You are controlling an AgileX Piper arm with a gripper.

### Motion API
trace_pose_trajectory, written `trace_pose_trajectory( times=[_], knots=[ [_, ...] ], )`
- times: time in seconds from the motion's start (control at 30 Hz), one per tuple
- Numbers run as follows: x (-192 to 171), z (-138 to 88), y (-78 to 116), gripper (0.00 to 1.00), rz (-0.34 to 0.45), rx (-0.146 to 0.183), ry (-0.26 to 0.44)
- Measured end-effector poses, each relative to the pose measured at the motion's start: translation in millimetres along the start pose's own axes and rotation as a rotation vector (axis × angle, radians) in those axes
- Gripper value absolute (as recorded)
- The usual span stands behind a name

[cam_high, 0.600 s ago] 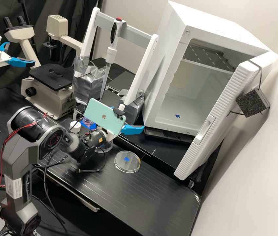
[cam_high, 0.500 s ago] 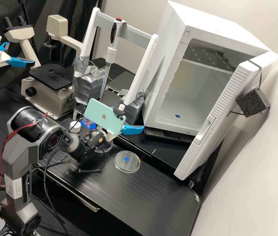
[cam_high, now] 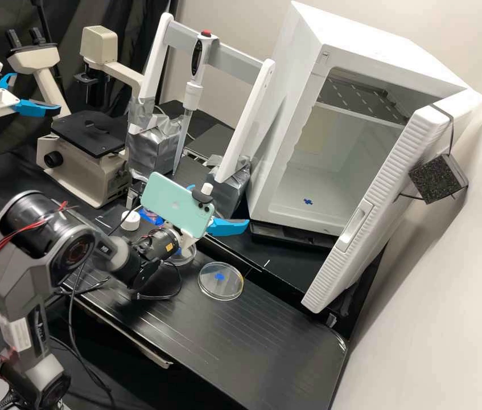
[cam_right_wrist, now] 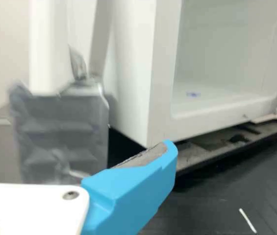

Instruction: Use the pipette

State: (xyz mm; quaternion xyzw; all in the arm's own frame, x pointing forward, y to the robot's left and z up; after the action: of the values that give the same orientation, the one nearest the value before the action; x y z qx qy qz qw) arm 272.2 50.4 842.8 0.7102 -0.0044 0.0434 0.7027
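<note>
The gripper [cam_high: 218, 204] is left of the incubator, in front of the pipette stand's right foot in the high view, with its blue fingers spread and nothing seen between them. A phone on the wrist covers part of it. One blue finger of the gripper [cam_right_wrist: 131, 190] appears in the wrist view before the taped foot and the incubator's corner. The pipette [cam_high: 193, 95], white with a dark grip and red top, hangs upright at the grey crossbar of the white stand [cam_high: 246, 122], apart from the gripper. Its clear tube points down between the stand's taped feet.
A lidded dish [cam_high: 221, 281] with a blue mark lies on the black bench [cam_high: 263, 347]. Another dish [cam_high: 184, 257] is partly behind the wrist. A white cap lies left of the phone. The open incubator [cam_high: 286, 171] is at right, the microscope [cam_high: 84, 165] at left.
The arm's elbow and forearm have shifted left in the high view. The wrist, with its phone, has moved slightly left and the gripper's fingers barely. The pipette has not moved.
</note>
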Motion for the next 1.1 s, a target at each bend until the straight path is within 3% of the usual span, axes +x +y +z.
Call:
trace_pose_trajectory(
  times=[0.17,0.33,0.47,0.53,0.6,0.77,1.1],
  knots=[
    [-23.2,-38.8,16.5,1.0,0.059,0.013,0.147],
    [-44.4,-88.8,27.1,1.0,0.089,-0.022,0.315],
    [-49.0,-126.7,37.6,1.0,0.118,-0.063,0.384],
    [-46.7,-143.0,43.2,1.0,0.133,-0.081,0.393],
    [-42.2,-156.0,46.1,1.0,0.129,-0.078,0.39],
    [-20.9,-187.7,47.0,1.0,0.091,-0.126,0.366],
    [34.9,-214.3,35.6,1.0,-0.017,-0.244,0.267]
  ],
)
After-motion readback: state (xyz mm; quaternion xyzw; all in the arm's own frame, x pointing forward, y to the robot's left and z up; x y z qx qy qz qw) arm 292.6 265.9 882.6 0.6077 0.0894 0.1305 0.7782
